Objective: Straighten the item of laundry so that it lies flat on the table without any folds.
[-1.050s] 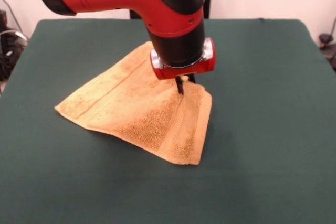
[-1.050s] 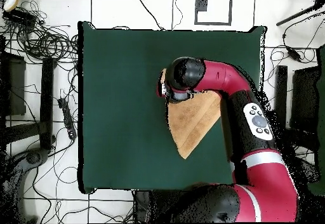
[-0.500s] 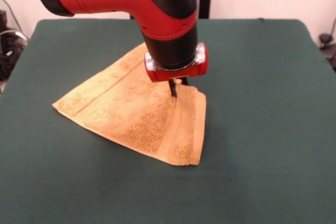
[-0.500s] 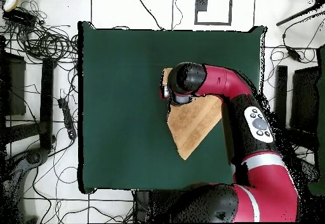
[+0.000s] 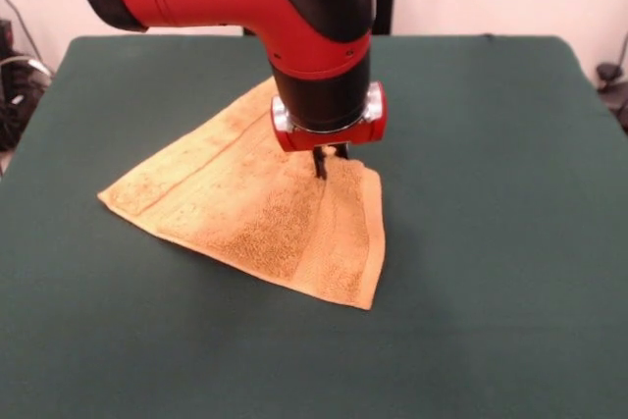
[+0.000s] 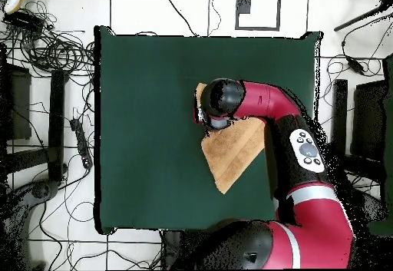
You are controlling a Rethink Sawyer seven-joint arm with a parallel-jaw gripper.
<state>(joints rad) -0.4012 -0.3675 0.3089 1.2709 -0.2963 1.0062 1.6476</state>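
Note:
The item of laundry (image 5: 245,208), a golden-orange terry towel, lies on the green table (image 5: 491,242) in a roughly triangular, folded shape with woven bands along its edges. My gripper (image 5: 328,158) points straight down at the towel's far right part and is shut on a pinch of cloth, which rises slightly to the dark fingertips (image 5: 319,164). Seen from overhead, the towel (image 6: 234,154) pokes out from under the arm on the table (image 6: 153,130). The arm's wrist (image 6: 221,99) hides the gripper there.
The red and black arm (image 5: 294,7) hangs over the towel's far side and covers its upper corner. Cables and equipment (image 6: 54,53) lie on the floor round the table.
The gripper has shifted a little to the left in the front view, dragging the held part of the towel with it. The towel's right edge has followed.

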